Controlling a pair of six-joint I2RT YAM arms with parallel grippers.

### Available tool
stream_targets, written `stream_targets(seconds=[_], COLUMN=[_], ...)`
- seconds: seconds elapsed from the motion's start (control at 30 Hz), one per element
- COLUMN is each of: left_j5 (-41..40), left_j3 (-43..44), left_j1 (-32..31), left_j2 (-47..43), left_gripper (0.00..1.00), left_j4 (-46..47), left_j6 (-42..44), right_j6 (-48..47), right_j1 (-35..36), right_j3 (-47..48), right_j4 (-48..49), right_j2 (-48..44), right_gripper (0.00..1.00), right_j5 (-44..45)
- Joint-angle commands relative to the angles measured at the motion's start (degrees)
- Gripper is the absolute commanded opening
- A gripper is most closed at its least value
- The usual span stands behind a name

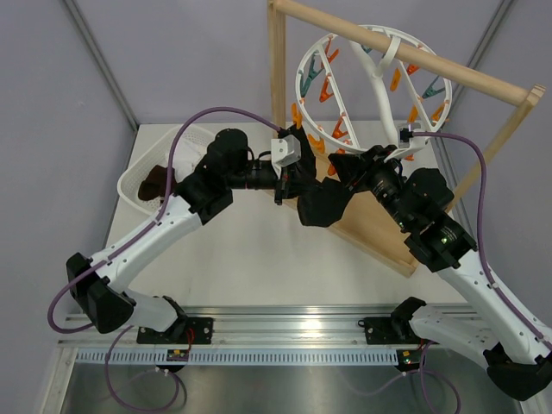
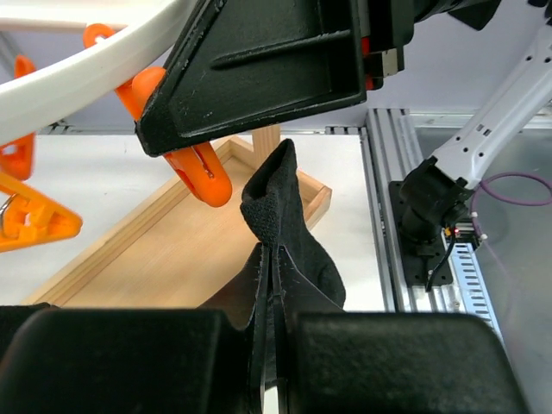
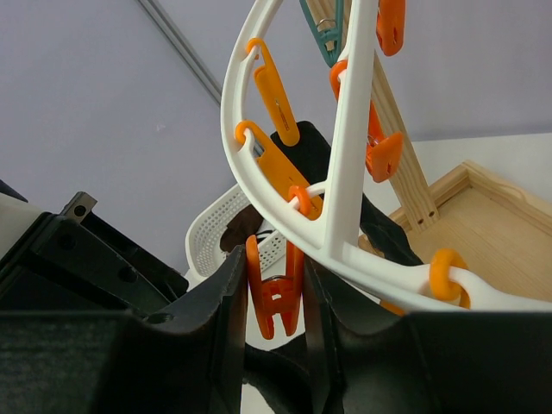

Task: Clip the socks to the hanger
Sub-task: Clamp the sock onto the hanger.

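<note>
Was boxed in by plain lilac-grey walls (image 1: 190,52), crossed by a thin grey strut (image 1: 99,60) slanting down toward the far left corner. Held a white desk (image 1: 259,259) in the middle, under soft, even light with only faint shadows. Carried a pale wooden frame stand (image 1: 277,69) toward the far right. Ended nearest in a ribbed aluminium rail (image 1: 285,326), then a dull steel sheet (image 1: 285,392).

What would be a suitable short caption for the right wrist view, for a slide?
Right gripper closed on an orange clip hanging from the white hanger, wooden stand behind.
</note>
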Motion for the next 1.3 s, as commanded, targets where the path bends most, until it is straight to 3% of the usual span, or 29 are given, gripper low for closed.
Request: stream_targets(seconds=[0.0,1.27], left_j5=[5.2,10.0], left_j3=[0.1,1.1], left_j1=[0.8,3.6], left_j2=[0.3,3.9], left_gripper=[0.00,0.00], left_j4=[5.4,8.8], left_j6=[-2.1,-5.1], right_j6=[-0.8,-0.8], right_j1=[0.3,0.3], right_j3=[-0.7,-0.8], right_j4=[0.7,2.3], right_j2=[-0.4,-0.7], right_gripper=[0.00,0.00], right_j5=[-3.6,-7.6])
